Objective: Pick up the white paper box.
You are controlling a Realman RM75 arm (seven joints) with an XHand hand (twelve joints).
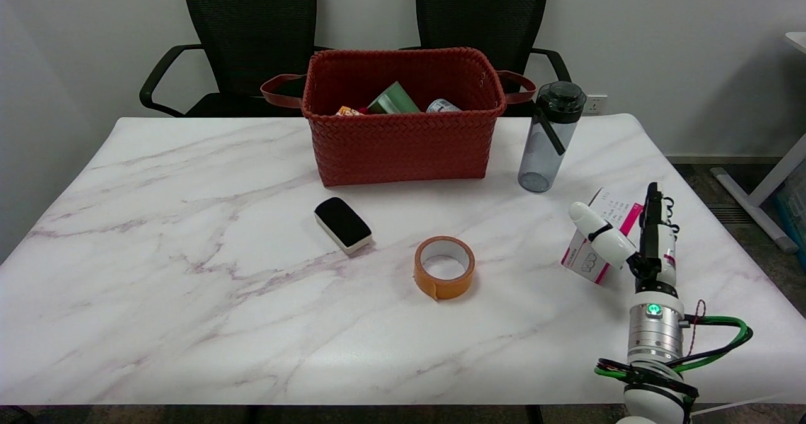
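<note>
Head view, looking down and across a white marble-patterned table (189, 235). The landmark is a red woven basket (403, 140) standing at the far middle of the table; small items show inside it, among them a green package, though most are too hidden to name.

Just to the right of the basket stands a smoky grey water bottle (546, 135) with a black lid, upright. In front of the basket and slightly left lies a black-topped eraser block (342, 224). In front of the basket and slightly right lies an orange roll of tape (444, 266), flat on the table.

The white paper box (604, 222), trimmed in pink, is well to the right of the basket and nearer the camera than the bottle, tilted on the table.

The right hand (630, 241) reaches in from the lower right. Its thumb lies across the box's left face and its other fingers stand edge-on along the box's right side, so the box sits between them. Whether they actually press it cannot be told.

Behind the basket stand two black office chairs (252, 27).
</note>
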